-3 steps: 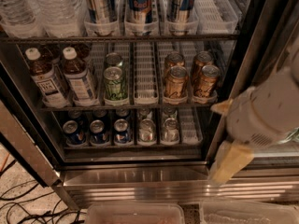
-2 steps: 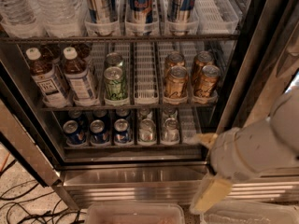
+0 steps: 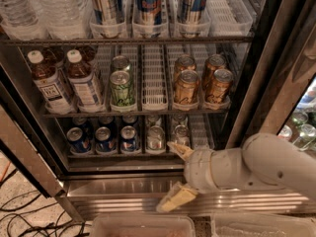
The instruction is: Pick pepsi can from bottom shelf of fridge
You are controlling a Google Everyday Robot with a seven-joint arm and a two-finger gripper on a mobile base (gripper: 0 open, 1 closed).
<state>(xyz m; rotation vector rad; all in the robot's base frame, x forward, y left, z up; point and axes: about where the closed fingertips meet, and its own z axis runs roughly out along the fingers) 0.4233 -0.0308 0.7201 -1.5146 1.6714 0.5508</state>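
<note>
Before the ribbed steel base of the fridge (image 3: 123,191), the claw (image 3: 177,174) gapes wide, empty, below the silver cans.

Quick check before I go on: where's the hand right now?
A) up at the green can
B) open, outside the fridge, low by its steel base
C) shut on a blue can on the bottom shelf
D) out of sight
B: the hand is open in front of the steel base of the fridge, below and to the right of the three pepsi cans, which stand untouched on the bottom shelf.
</note>
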